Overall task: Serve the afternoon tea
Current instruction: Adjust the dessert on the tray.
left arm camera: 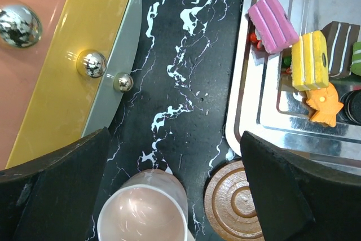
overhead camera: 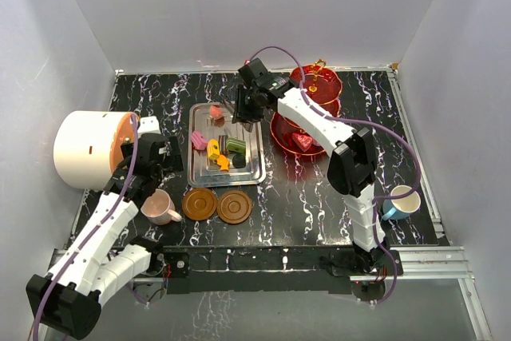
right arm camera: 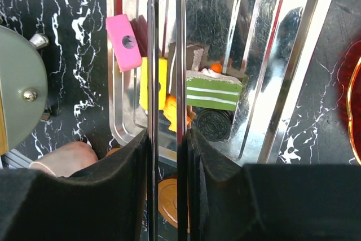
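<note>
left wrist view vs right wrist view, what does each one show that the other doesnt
Only the left wrist view: the left gripper, wide open and empty, and the orange and yellow face of the drum.

Only the right wrist view: the right gripper part open and empty, and an edge of the red stand at the right.

Both: the silver tray with the pink sweet, yellow sweet and orange sweet, the pink cup and a brown saucer.

Your colourful sweets (overhead camera: 219, 149) cluster left of the red see-through tiered stand (overhead camera: 323, 85). The pink cup (overhead camera: 158, 208) stands beside two brown saucers (overhead camera: 200, 204), with the blue cup (overhead camera: 399, 201) far right.
</note>
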Tool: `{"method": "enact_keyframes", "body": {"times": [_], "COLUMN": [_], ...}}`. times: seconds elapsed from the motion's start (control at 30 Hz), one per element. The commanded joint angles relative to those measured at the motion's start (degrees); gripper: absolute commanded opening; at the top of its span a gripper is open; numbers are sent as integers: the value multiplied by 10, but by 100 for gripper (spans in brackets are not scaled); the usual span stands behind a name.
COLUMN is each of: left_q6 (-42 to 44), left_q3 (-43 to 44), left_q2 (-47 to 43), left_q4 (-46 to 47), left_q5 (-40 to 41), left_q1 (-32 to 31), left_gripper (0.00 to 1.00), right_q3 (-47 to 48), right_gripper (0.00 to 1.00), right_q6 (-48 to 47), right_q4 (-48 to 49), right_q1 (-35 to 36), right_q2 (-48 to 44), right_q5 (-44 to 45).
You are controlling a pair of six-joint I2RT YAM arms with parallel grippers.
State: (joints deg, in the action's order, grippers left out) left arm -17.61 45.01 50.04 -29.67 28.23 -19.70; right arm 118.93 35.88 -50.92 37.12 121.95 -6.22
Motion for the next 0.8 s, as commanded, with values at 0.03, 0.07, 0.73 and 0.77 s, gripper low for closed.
{"method": "enact_keyframes", "body": {"times": [0.03,0.07,0.73,0.77], "left_q6": [-7,-8,-13,-13], "left_q3": [-22,-26,-40,-41], "left_q2": [-26,-30,-30,-31], "left_q4": [17,20,36,36], "left_q5": [6,4,3,2], "left_q1": [3,3,3,3], "left_gripper": [99,99,99,99], "right_q3": [57,70,145,138], "right_gripper": [28,28,37,37], "right_q6": [-17,-19,-10,-6], "right_q4": [27,26,34,34], "right_q1": [6,7,16,16], "right_q2": [-11,-2,84,81], "right_q5": [-19,-22,-18,-17]}}
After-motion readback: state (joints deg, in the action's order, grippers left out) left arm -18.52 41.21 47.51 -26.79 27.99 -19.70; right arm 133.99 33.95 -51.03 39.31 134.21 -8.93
